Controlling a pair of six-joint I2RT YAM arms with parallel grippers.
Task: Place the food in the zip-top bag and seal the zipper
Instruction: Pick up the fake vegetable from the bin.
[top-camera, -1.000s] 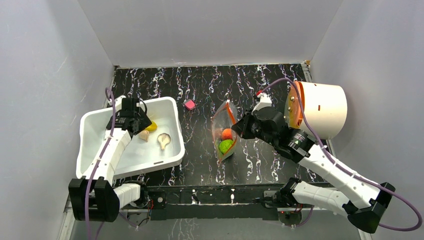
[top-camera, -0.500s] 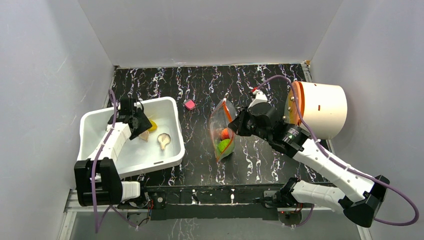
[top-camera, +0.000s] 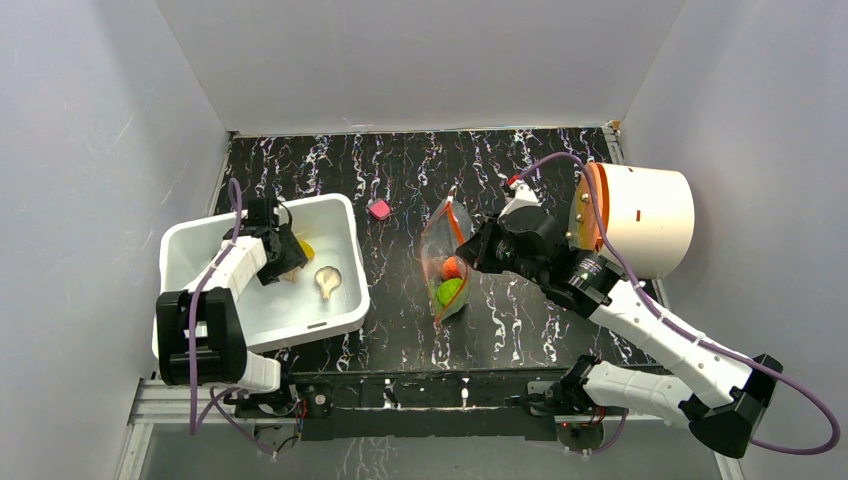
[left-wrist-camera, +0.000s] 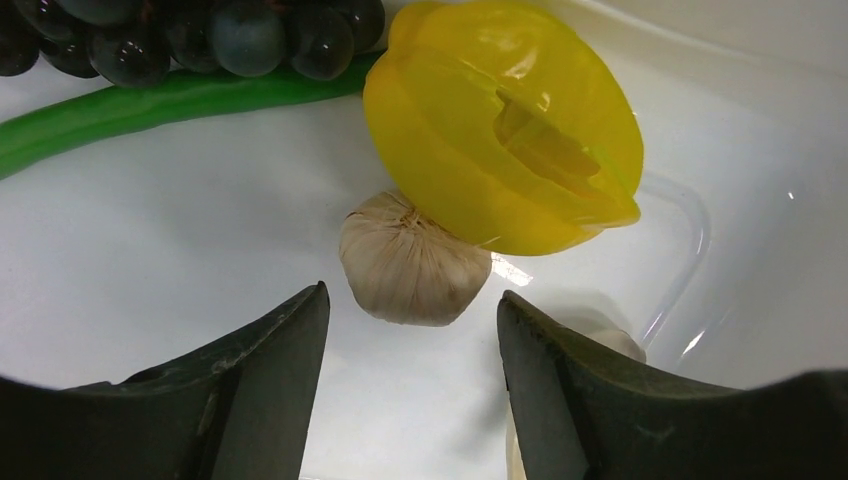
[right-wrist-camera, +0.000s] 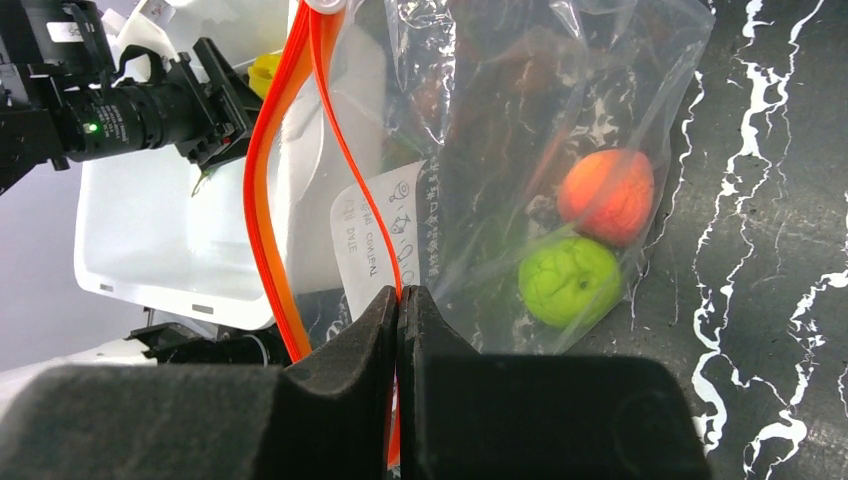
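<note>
My left gripper (left-wrist-camera: 413, 296) is open inside the white bin (top-camera: 340, 205), its fingers either side of a beige garlic (left-wrist-camera: 415, 262) just ahead of the tips. A yellow piece (left-wrist-camera: 505, 125) leans on the garlic, and a long green pod (left-wrist-camera: 150, 105) lies behind. The beige mushroom (top-camera: 326, 280) lies in the bin to the right. My right gripper (right-wrist-camera: 400, 292) is shut on the orange-red zipper (right-wrist-camera: 265, 170), holding the zip-top bag (right-wrist-camera: 520, 120) up with its mouth open. An orange ball (right-wrist-camera: 607, 197) and a green ball (right-wrist-camera: 570, 282) sit inside the bag.
Dark grapes (left-wrist-camera: 200, 35) lie at the bin's far end. A small pink block (top-camera: 379, 209) rests on the black marbled table between bin and bag. A big white cylinder with an orange rim (top-camera: 645, 220) lies at the right edge.
My left gripper has shifted lower in the bin toward the garlic. The right gripper keeps holding the bag, shifted slightly.
</note>
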